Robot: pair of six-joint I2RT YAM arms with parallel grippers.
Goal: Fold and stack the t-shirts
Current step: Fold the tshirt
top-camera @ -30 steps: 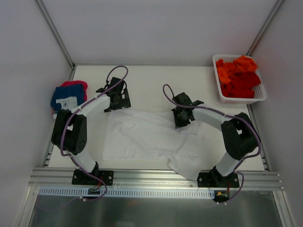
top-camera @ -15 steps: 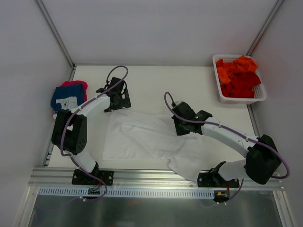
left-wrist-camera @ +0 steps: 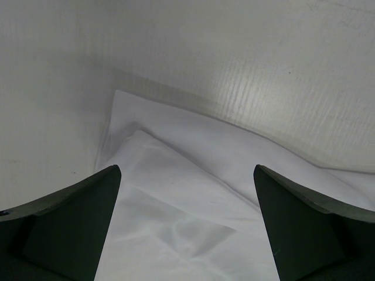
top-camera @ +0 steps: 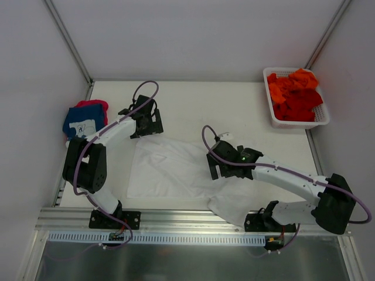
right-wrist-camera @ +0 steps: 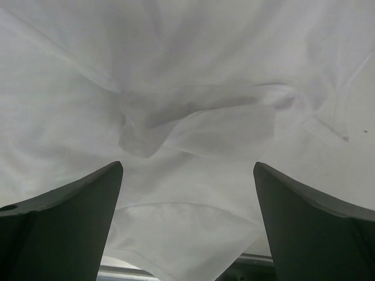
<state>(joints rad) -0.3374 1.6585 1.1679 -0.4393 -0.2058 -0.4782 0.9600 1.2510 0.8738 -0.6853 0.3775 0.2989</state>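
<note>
Top external view: a white table carries a plain white t-shirt spread rumpled across its near middle, a lattice basket at the far right heaped with orange and red tees, and a navy tee against a pink-red one at the left edge. The left gripper hangs over the white shirt's far left corner, jaws wide apart and empty. The right gripper sits over its bunched middle, jaws likewise spread, holding nothing.

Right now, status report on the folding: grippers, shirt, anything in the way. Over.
Left gripper open at far edge of plain white cloth t-shirt. Right gripper open, empty, above its rumpled middle. Nothing in the way.
</note>
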